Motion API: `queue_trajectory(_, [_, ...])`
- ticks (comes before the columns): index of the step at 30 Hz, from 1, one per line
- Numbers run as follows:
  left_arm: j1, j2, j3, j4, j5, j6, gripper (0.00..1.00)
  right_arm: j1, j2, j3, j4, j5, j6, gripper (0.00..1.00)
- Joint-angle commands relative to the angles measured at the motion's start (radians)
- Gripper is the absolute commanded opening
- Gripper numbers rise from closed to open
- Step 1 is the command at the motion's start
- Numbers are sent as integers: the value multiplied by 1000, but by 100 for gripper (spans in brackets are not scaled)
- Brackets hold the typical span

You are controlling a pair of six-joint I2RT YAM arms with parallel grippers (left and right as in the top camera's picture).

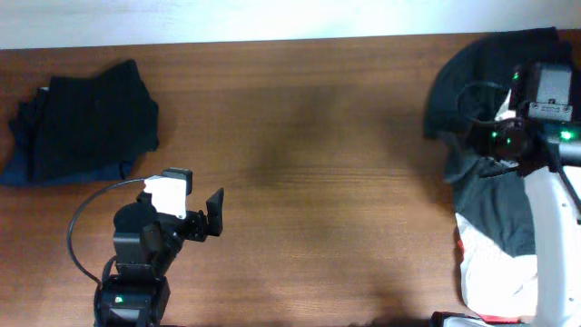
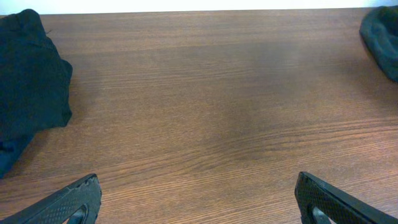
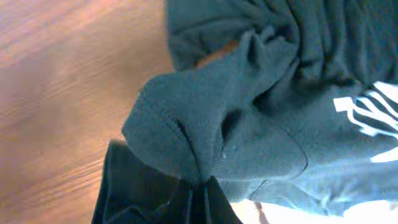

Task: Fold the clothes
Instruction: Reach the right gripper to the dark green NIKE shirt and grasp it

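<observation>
A heap of unfolded clothes (image 1: pixel 495 195) lies at the table's right edge, with dark, grey, white and red fabric. My right gripper (image 1: pixel 490 145) sits over it and is shut on a bunched fold of a dark T-shirt (image 3: pixel 211 124) with white lettering (image 3: pixel 373 115); the fingers (image 3: pixel 202 199) pinch the fold. A stack of folded dark garments (image 1: pixel 82 123) lies at the far left, also in the left wrist view (image 2: pixel 28 81). My left gripper (image 1: pixel 209 218) is open and empty above bare wood, its fingertips wide apart in its own view (image 2: pixel 199 199).
The wooden table (image 1: pixel 300 163) spans the view. A black cable (image 1: pixel 86 213) loops from the left arm's base. The white edge beyond the table runs along the top.
</observation>
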Motion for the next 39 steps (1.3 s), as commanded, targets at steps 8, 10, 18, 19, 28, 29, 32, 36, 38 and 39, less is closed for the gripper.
queue_trajectory(8, [6,-1,23,5,14,5,99,251,3,40,-14,-1181,-707,5])
queue_trajectory(10, [6,-1,23,5,14,5,99,354,19,40,-10,-995,-698,6])
queue_trajectory(18, [6,-1,23,6,14,5,99,432,114,41,64,-475,-441,99])
queue_trajectory(19, [6,-1,23,6,15,5,99,428,112,41,67,-332,-345,99])
queue_trajectory(28, [-16,172,23,10,271,-187,99,250,109,40,-76,-88,-111,99])
queue_trajectory(29, [-50,245,23,21,304,-236,99,235,109,40,-90,-88,-111,99])
queue_trajectory(32, [-167,434,23,81,318,-403,99,228,110,40,-105,-83,-112,99])
queue_trajectory(36, [-336,664,23,264,343,-520,99,228,110,40,-113,-80,-112,99])
queue_trajectory(38, [-409,793,23,391,339,-630,99,228,110,40,-120,-80,-111,99])
queue_trajectory(39, [-435,859,23,457,339,-694,99,228,110,40,-123,-80,-111,99])
